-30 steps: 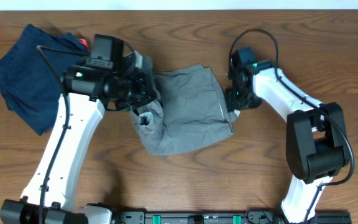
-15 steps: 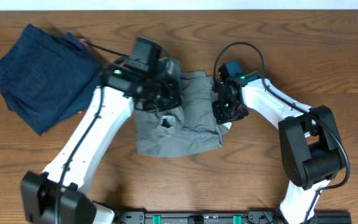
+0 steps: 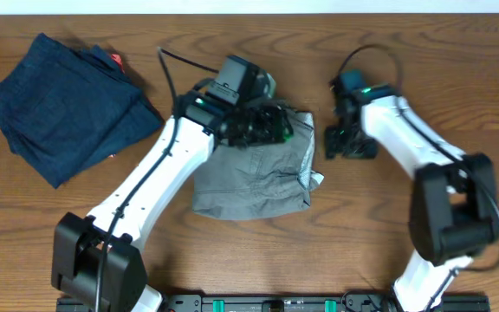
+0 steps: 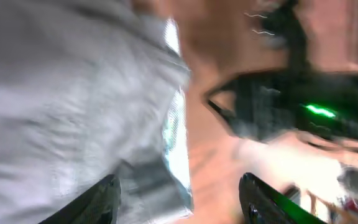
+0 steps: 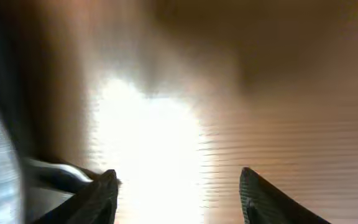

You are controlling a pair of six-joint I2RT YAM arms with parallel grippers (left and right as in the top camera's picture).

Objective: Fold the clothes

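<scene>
The clothes (image 3: 249, 178), a grey-khaki garment, lie folded into a rough rectangle at the table's middle, with a pale bit of lining poking out at the right edge. My left gripper (image 3: 271, 128) hovers over their upper right corner. In the blurred left wrist view its jaws (image 4: 180, 193) stand open above the cloth's edge (image 4: 61, 93), holding nothing. My right gripper (image 3: 346, 143) is to the right of the clothes, apart from them. It stands open (image 5: 179, 183) over bare wood.
A dark navy folded garment (image 3: 63, 104) with a red tag lies at the back left. The wooden table (image 3: 379, 243) shows bare around the clothes. The two grippers are close together near the clothes' right edge.
The left gripper carried the clothes' left part rightward over the rest and opened, letting go. The right gripper pulled back to the right, off the cloth. The clothes now look narrower.
</scene>
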